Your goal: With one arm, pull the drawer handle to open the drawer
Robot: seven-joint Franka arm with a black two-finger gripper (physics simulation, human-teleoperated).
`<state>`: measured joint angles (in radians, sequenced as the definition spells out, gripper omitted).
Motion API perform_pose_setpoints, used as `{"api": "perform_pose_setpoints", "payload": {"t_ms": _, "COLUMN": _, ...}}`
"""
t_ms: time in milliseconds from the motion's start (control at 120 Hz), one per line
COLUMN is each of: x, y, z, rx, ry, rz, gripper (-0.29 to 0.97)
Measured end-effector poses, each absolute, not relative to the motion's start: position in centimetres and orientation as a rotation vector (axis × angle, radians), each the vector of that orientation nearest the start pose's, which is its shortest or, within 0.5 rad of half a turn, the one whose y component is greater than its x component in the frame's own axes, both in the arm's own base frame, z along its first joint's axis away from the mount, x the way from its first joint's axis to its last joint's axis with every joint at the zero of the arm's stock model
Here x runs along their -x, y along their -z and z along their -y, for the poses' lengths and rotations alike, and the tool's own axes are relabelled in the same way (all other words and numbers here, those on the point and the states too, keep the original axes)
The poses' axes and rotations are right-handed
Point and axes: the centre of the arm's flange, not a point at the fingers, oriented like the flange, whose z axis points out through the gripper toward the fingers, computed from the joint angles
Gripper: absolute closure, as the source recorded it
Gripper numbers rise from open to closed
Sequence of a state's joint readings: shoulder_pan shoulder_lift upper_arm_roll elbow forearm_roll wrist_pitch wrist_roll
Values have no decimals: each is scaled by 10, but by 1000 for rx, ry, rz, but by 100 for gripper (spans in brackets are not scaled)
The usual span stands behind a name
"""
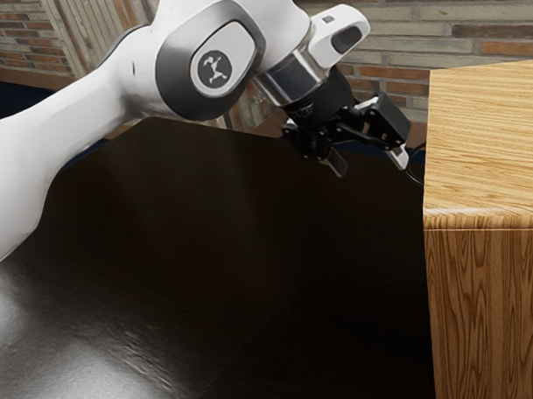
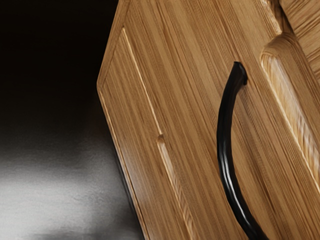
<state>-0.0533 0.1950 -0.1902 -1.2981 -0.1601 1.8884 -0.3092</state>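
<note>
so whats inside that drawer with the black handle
The inside cannot be seen: the wooden drawer front covers it. Visible: its grain, grooves and the curved black handle.

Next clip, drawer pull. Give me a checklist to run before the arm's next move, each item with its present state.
1. Handle in sight: ok, the black handle shows in the wrist view on the wooden drawer front.
2. Gripper ready: ok, the gripper is open and holds nothing.
3. Handle grasped: not ok, the gripper hangs short of the cabinet.
4. Gripper lined up with handle: cannot tell.
5. Drawer shut: ok, its front sits flush with the cabinet.
</note>
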Motion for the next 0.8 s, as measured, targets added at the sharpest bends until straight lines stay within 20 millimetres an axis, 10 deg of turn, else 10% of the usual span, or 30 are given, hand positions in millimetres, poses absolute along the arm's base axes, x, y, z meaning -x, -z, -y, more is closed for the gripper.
{"api": "perform_pose_setpoints", "payload": {"t_ms": 800, "x": -625, "y": -660, "z": 133, "rx": 3359, "ry": 560, "rz": 240, "gripper": 0}}
